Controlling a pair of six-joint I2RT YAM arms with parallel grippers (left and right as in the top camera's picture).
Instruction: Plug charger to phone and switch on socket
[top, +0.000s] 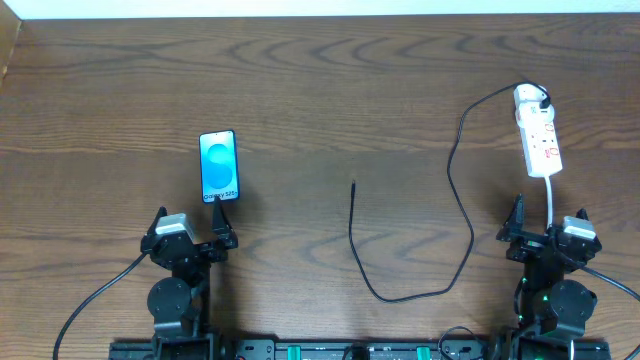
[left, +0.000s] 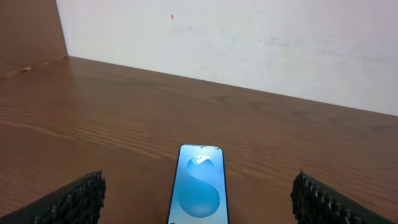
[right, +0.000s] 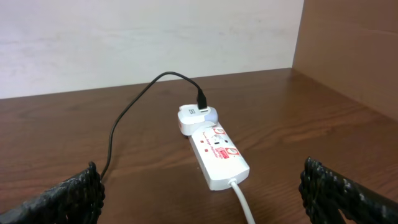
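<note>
Two robot arms rest at the near edge of a brown wooden bench (top: 320, 90), and the job looks unstarted. My left gripper (top: 191, 222) stands wide open and holds nothing; my right gripper (top: 550, 222) is equally wide and empty. The phone (top: 218, 166) lies flat, screen up and glowing blue, straight ahead of my left gripper, with its near end below the level of the fingers. The charger (top: 460, 200), a thin black cable, is not plugged into the phone. Its free tip (top: 353, 185) lies on the bench, ahead and off to the right of my left gripper. The socket (top: 538, 130), a white power strip, lies ahead of my right gripper, its white cord (right: 244, 202) running back toward me. The cable's other end sits in a white adapter (right: 194, 117) at the strip's far end. I judge the next move needs a fine pinch on that loose tip, then careful lining up with the phone's near end. The phone shows a small line that looks like "Galaxy S25+". The strip's red markings are too small to read.
</note>
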